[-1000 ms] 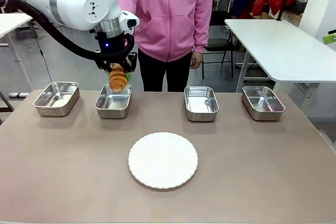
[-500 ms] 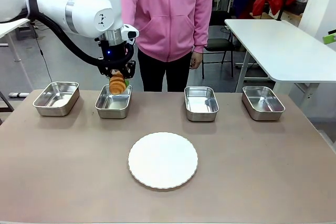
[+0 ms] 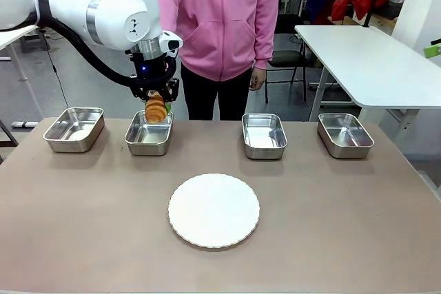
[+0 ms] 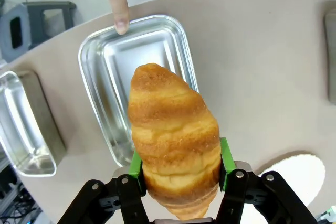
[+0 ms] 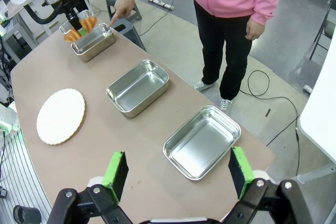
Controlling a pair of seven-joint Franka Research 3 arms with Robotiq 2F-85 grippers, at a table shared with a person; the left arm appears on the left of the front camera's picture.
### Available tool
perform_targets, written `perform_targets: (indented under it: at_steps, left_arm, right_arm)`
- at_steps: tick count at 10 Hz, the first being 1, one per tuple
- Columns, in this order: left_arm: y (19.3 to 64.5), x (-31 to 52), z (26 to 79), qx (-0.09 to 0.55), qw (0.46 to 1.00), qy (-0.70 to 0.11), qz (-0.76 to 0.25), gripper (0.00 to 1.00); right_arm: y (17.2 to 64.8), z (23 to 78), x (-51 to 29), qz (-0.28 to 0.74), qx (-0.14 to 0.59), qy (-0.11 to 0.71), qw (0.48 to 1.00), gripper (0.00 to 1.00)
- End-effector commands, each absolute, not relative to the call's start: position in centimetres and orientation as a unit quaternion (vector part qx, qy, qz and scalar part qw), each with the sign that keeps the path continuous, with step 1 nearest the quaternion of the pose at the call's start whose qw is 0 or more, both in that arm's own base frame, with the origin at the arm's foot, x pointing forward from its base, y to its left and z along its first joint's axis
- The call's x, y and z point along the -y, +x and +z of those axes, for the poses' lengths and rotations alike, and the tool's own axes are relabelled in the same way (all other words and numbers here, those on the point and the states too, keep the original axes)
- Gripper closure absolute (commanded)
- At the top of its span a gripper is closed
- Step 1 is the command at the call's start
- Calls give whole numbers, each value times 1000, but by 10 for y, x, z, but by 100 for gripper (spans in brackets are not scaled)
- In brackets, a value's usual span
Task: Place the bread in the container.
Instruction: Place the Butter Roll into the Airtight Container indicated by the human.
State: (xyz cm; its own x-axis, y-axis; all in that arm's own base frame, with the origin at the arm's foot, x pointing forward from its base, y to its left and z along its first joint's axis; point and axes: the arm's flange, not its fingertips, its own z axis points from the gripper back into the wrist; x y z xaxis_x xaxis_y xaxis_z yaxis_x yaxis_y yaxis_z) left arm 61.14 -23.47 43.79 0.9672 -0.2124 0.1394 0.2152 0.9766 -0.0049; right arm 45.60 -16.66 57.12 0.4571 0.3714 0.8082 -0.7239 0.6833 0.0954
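Observation:
The bread (image 3: 156, 109), a golden-brown croissant, hangs in my left gripper (image 3: 157, 105), which is shut on it just above the far end of the container (image 3: 147, 144), the second steel tray from the left. In the left wrist view the bread (image 4: 173, 135) sits between the green pads (image 4: 136, 163) of the left gripper (image 4: 178, 167), with the container (image 4: 86, 72) below. A person's finger (image 4: 116, 1) touches that container's far rim. My right gripper (image 5: 177, 171) stands open, high above the table's right end, with nothing between its fingers.
A round white plate (image 3: 213, 210) lies at the table's middle front. Three more steel trays stand in the same row: far left (image 3: 74, 129), right of centre (image 3: 264, 135), far right (image 3: 345, 134). The person (image 3: 217, 18) stands at the far edge.
My left arm has drawn back toward the far side and the croissant has dropped slightly over the tray. In the last half second it has hardly moved.

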Motion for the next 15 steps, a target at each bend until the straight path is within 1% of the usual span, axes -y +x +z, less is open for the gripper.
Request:
perform_targets:
  at_steps: [1,4,8,11,12,15]
  left_arm:
    - [617,215,424,72,989,-34,-127,40]
    - [623,204,408,62,990,-24,-125,40]
    - [622,191,380,67,992,-11,-105,40]
    - [626,192,366,73,992,-23,-105,40]
    - [626,191,366,81,992,-23,-99,0]
    - [625,192,365,83,991,-26,-97,0]
  right_arm:
    - [455,573,166,333,407,223,821,0]
    - [455,573,166,333,407,223,821,0]
    - [455,573,166,333,407,223,821,0]
    - [455,573,166,333,407,223,821,0]
    - [455,573,166,333,407,223,821,0]
    - [455,573,166,333,407,223,821,0]
